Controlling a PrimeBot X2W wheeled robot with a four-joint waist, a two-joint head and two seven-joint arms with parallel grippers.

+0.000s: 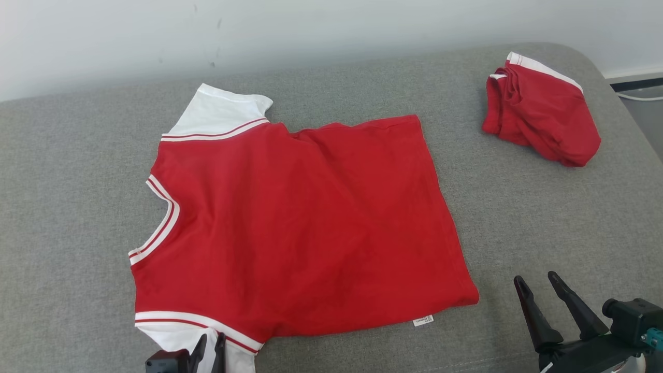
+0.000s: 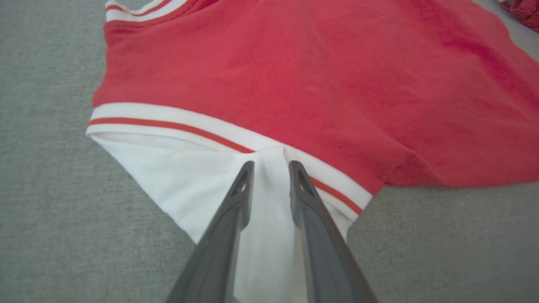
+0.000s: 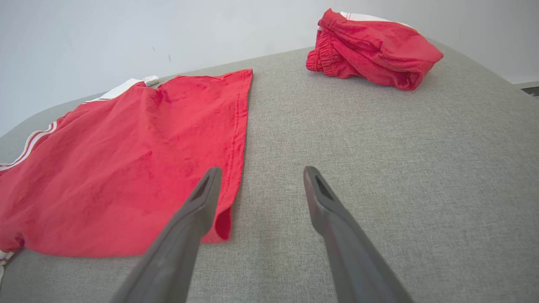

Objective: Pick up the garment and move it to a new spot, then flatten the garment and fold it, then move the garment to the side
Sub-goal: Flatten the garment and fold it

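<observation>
White sleeve (image 2: 168,168) cloth is being pinched between the narrowed fingers of the left gripper (image 2: 271,164) while the right gripper (image 1: 535,278) is being held wide open near the hem of the red shirt (image 1: 300,223), spread flat mid-cushion (image 1: 518,207), so folding and setting aside are being judged as not yet done.

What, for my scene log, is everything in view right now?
T-shirt: 1, red with white sleeves, spread flat mid-surface
bundled garment: 1, red with white band, far right of surface
care label: 1, white, at T-shirt's near hem
padded surface: 1, grey, under both garments
wall: 1, white, behind surface
left gripper: 1, dark, closing on T-shirt's near white sleeve
right gripper: 1, dark, open, near right, beside T-shirt's hem corner
</observation>
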